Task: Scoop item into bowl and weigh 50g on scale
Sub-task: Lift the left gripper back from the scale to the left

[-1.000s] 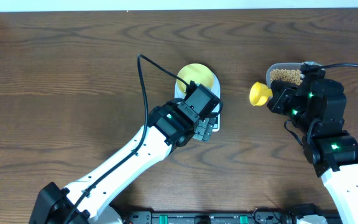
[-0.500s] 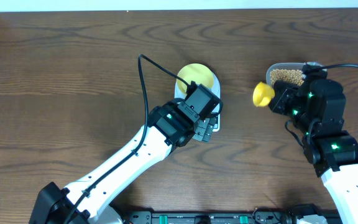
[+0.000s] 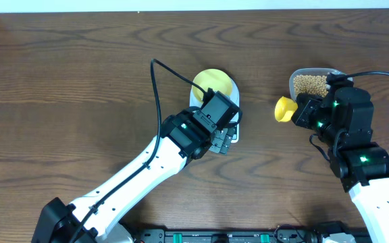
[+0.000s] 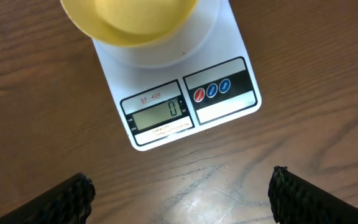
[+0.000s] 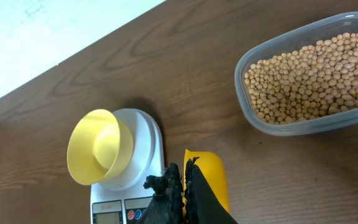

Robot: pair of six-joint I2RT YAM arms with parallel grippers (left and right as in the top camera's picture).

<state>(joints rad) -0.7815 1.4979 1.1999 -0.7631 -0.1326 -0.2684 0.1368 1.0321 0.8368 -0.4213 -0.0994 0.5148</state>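
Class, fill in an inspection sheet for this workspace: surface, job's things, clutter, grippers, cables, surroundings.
Surface: brown wood-grain table.
Job's things: empty bowl on scale, display reads 0; beans in clear tub to the scale's right.
Clutter: nothing seen.
Grippers: left gripper open, hovering by scale's front; right gripper shut on yellow scoop, between scale and tub.
Cables: black cable loops off left arm beside bowl; second cable arcs over right arm.
Surroundings: white strip beyond table's far edge.
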